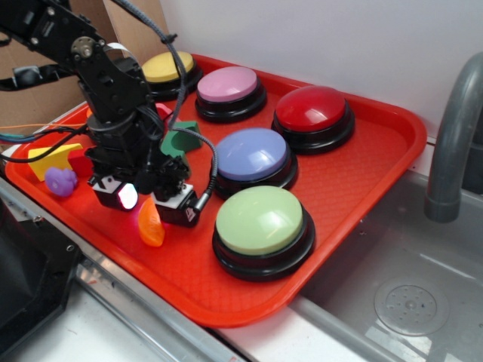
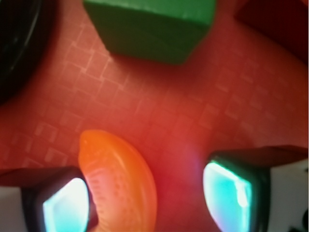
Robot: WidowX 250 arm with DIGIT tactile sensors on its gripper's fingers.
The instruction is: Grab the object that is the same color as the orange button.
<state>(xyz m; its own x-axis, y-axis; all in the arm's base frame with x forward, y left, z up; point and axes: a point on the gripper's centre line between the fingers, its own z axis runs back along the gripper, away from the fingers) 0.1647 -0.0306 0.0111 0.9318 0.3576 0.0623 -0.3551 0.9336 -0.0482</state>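
I note the orange segment toy (image 2: 120, 181): glossy, translucent-looking plastic, finely pimpled. Tray (image 2: 159, 111) beneath it: red plastic, matt, embossed grid texture. Green block (image 2: 149, 26) beyond the toy: matt, smooth. Dome buttons (image 1: 259, 219): shiny plastic.

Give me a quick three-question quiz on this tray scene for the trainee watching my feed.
1. True or false: the gripper is already shut on the orange crescent toy.
2. In the wrist view, which fingertip does the toy lie against? A) the one at the picture's left B) the one at the picture's right C) neither
3. Fill in: in the wrist view, the block on the tray ahead of the gripper is coloured ____.

Key:
1. False; the jaws stand open, with a gap beside the toy.
2. A
3. Green; the green block.
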